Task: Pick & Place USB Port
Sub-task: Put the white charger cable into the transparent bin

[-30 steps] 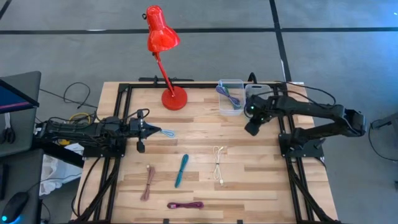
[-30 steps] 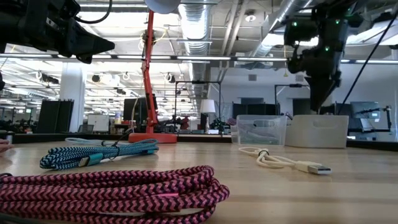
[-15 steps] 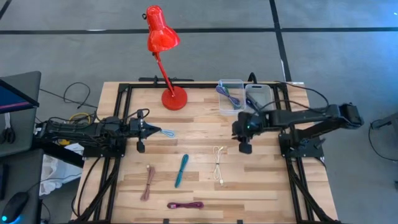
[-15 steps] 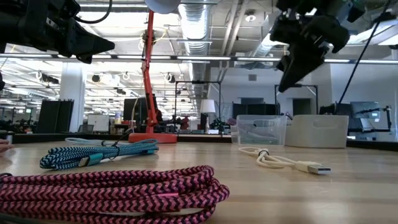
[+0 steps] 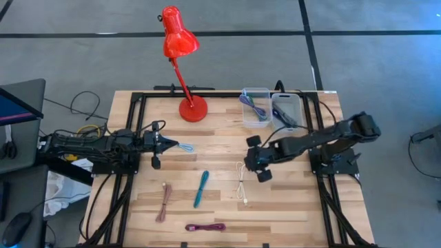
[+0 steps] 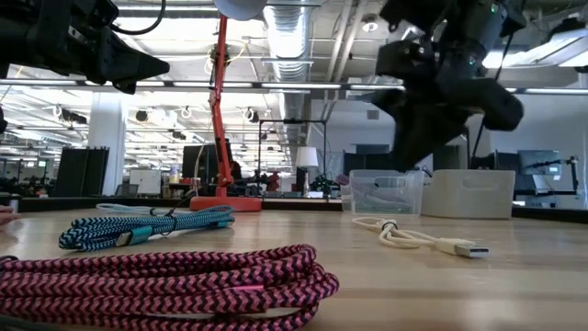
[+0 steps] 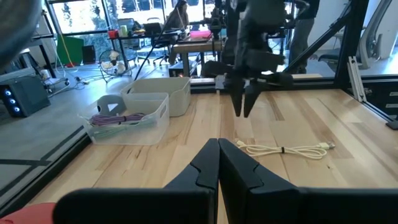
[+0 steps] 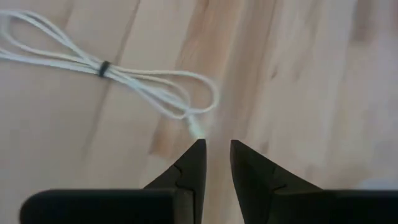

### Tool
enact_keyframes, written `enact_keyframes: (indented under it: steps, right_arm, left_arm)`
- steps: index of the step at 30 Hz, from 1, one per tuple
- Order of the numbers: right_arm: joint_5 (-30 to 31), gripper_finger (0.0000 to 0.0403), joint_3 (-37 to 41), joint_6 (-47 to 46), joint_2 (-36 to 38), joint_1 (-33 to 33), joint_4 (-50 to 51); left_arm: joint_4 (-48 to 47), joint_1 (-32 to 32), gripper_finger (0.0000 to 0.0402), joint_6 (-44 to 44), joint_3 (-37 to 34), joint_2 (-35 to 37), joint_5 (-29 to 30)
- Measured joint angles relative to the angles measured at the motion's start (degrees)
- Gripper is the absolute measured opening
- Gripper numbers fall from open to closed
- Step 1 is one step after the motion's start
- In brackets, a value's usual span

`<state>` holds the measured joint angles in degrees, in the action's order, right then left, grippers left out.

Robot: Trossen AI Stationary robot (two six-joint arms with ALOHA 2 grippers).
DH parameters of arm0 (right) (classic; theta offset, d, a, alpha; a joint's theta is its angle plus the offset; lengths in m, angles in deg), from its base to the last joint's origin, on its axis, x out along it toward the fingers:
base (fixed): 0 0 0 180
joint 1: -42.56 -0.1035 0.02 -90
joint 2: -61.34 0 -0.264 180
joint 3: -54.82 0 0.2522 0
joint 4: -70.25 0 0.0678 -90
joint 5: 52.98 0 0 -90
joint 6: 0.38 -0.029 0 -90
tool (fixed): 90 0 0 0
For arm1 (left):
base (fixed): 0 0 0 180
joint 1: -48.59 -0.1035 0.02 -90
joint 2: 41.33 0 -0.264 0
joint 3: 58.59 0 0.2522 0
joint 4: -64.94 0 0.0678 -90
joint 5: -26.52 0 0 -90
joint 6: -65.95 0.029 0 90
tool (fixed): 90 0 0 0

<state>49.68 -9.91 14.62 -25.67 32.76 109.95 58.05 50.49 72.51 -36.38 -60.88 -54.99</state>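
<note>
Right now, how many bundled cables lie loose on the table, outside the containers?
5: white cable by the right gripper, teal cable mid-table, brown cable left, light blue cable by the left gripper, pink cable at front edge.

red desk lamp (image 5: 180, 62), monitor (image 5: 18, 102) nr table.

white USB cable (image 5: 241, 180) | bundled, tied mid-length (dark tie) | flat on the table (image 5: 289, 207), mid-right

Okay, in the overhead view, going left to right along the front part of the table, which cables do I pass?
Brown cable → teal cable → magenta cable → white cable. The teal and magenta ones overlap in span; I ordered them by their centres.
</note>
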Motion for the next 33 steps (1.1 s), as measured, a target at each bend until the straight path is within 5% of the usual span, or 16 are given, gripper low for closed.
enact_keyframes:
  steps: [14,26,33]
  right_arm:
    - [3.9,0.0076,-6.37,17.84,-9.43,-6.19,0.75]
    - [3.89,0.0155,-8.49,18.58,-12.85,-7.43,0.89]
    - [-0.8,0.0161,-8.47,18.6,-12.85,-7.43,0.9]
  left_arm:
    - [0.0,-0.01,0.0006,-0.01,0.0,0.0,0.02]
    - [0.0,0.01,0.0006,-0.01,0.0,-0.01,0.0]
    - [0.0,0.01,0.0006,-0.01,0.0,-0.01,0.01]
